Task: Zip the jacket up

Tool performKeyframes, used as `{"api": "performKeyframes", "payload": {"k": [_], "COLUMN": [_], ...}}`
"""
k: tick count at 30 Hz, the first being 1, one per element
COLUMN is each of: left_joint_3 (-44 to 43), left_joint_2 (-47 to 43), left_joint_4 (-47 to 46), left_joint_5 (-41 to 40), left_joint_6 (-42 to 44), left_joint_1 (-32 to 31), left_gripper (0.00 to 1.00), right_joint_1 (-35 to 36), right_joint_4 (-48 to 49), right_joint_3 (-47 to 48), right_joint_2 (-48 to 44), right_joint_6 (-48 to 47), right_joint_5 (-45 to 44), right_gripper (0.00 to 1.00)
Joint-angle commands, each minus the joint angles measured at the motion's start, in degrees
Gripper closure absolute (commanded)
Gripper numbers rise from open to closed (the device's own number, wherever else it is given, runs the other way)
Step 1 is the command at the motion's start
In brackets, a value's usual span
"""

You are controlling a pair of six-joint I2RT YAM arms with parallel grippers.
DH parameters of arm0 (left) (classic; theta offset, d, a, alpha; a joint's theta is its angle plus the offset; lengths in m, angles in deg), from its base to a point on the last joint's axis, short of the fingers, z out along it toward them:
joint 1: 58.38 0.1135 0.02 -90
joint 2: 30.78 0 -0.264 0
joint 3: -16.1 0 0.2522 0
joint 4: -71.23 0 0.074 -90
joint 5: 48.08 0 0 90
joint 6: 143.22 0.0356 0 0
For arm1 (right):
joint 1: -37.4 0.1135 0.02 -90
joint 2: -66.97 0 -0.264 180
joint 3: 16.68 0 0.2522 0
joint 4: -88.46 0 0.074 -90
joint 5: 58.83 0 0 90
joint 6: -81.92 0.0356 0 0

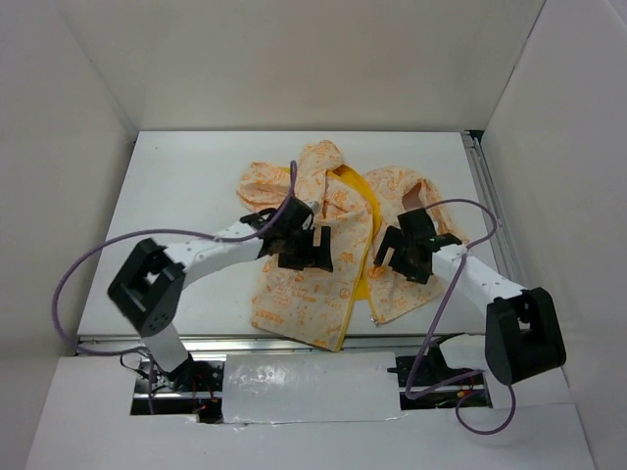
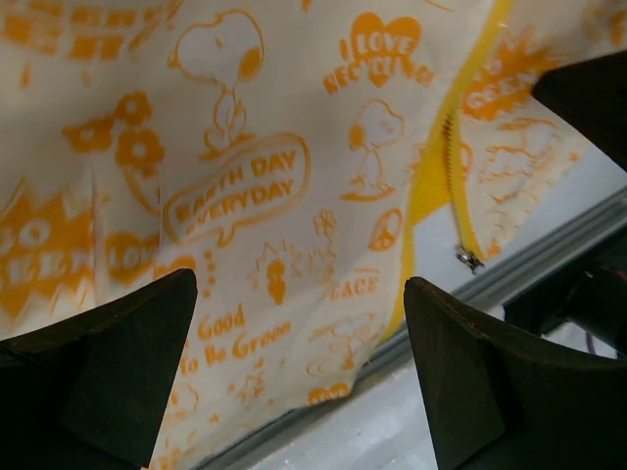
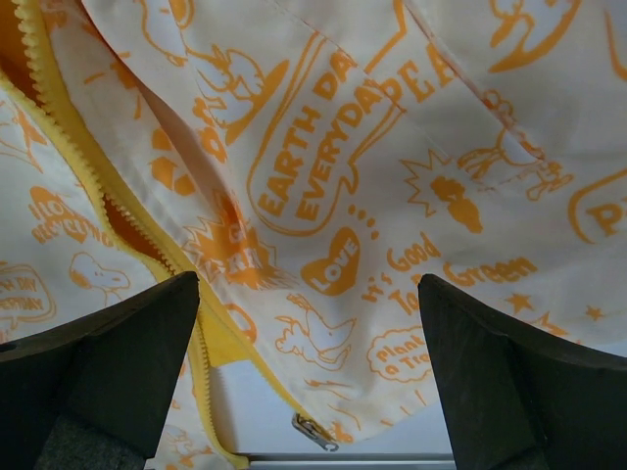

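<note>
While left pincer (image 2: 299, 367) and right pincer (image 3: 309, 377) gape, jacket (image 1: 294, 299) lies beneath.

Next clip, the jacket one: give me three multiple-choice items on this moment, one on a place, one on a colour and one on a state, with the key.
1. The zipper's metal end lies:
A) by the bottom edge of the jacket
B) at the hood
C) on a sleeve

2. The lining is:
A) blue
B) yellow
C) green

3. The left gripper and the right gripper are:
A) both shut on fabric
B) one open, one shut
C) both open, holding nothing

Key:
1 A, the metal end sits where the front panel ends, in both wrist views.
2 B, yellow shows between the parted fronts.
3 C, each wrist view shows the jaws wide apart above the cloth.
</note>
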Motion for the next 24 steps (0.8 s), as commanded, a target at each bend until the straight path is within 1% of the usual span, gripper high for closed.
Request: {"api": "performKeyframes", "payload": {"k": [1, 5, 7, 9, 10, 12, 13, 15, 16, 18, 19, 20, 22, 23, 24], "left_joint_3": [-6.7, -13.4, -15.5, -19.9, -22.9, -27.4, -29.4, -33.2, -37.3, -43.8, -45.2, -45.7, -41.2, -38.3, -32.2], "left_joint_2": [8.0, 16.6, 21.2, 24.4, 27.5, 31.6, 32.9, 36.8, 38.1, 41.2, 41.5, 40.6, 37.1, 32.2, 29.6], "left_joint_4": [-2.3, -0.3, -0.3, 0.9, 0.9, 0.0, -0.2, -1.6, -2.0, -0.4, 0.5, 1.2, -0.6, -2.2, -4.6], "left_joint_5": [3.0, 2.3, 1.4, 1.7, 2.3, 3.4, 4.3, 5.6, 6.9, 8.1, 9.0, 9.0, 8.3, 6.9, 6.2], "left_joint_6": [3.6, 3.5, 3.3, 3.9, 4.4, 4.5, 3.9, 3.5, 3.5, 3.7, 4.5, 5.4, 8.3, 9.2, 11.1], "left_joint_1": [0.6, 2.9, 5.0, 7.4, 8.1, 10.8, 11.6, 13.8, 14.4, 15.9, 16.0, 15.9, 14.6, 14.1, 13.5], "left_gripper": [0.01, 0.01, 0.01, 0.01, 0.01, 0.01, 0.01, 0.01, 0.01, 0.01, 0.01, 0.01, 0.01, 0.01, 0.01], "right_joint_1": [0.3, -0.6, -0.9, -1.3, -1.6, -1.8, -1.8, -2.1, -2.5, -3.0, -3.0, -2.9, -2.3, -1.6, -0.9], "right_joint_4": [4.4, 6.2, 7.7, 8.3, 8.7, 8.8, 9.1, 11.2, 11.6, 11.6, 11.2, 11.0, 11.0, 11.1, 11.0], "right_joint_3": [0.4, 3.8, 5.6, 8.6, 10.9, 13.5, 16.2, 18.4, 21.3, 23.5, 25.1, 25.1, 23.2, 22.2, 20.2], "right_joint_2": [2.4, 8.1, 12.3, 14.9, 17.4, 21.1, 22.3, 25.3, 26.3, 28.4, 28.4, 27.2, 24.5, 21.0, 19.6], "right_joint_6": [1.2, 0.9, 0.6, -0.1, -0.5, -0.4, -1.0, -1.6, -2.8, -5.0, -5.9, -6.7, -8.8, -9.1, -9.7], "right_joint_5": [1.3, 2.0, 2.3, 2.8, 2.9, 1.8, 1.4, 0.8, 1.0, 1.0, 0.8, 0.7, -0.1, -0.6, -0.8], "right_gripper": [0.0, 0.0, 0.0, 0.0, 0.01, 0.01, 0.01, 0.01, 0.01, 0.01, 0.02, 0.02, 0.02, 0.02, 0.02]}}
